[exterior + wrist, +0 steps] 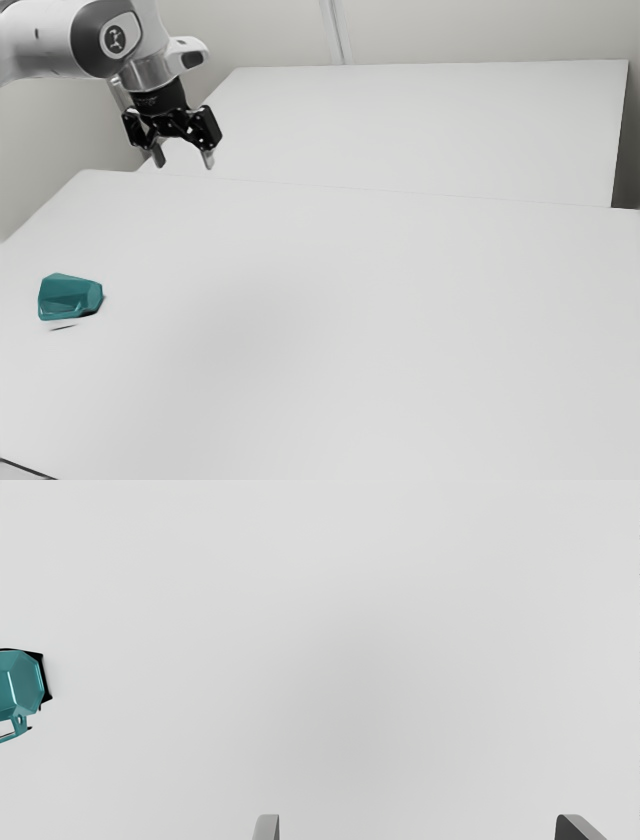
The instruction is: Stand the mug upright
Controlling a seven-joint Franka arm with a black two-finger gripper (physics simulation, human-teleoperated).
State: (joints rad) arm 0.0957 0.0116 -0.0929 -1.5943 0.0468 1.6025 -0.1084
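Observation:
My gripper (184, 162) hangs high over the far part of the table in the exterior view, open, with nothing between its fingers. The teal faceted mug (70, 297) lies on its side on the table at the exterior view's left, well apart from the gripper and lower than it. In the wrist view the open gripper (417, 827) has its fingertips wide apart, and the mug (20, 682) is partly cut off by the picture's edge, with its handle sticking out at its side.
The white table (330, 330) stretches under the arm and the mug. Behind it stands another white surface (420, 125), with pale walls beyond. A thin dark line crosses the near left corner of the exterior view.

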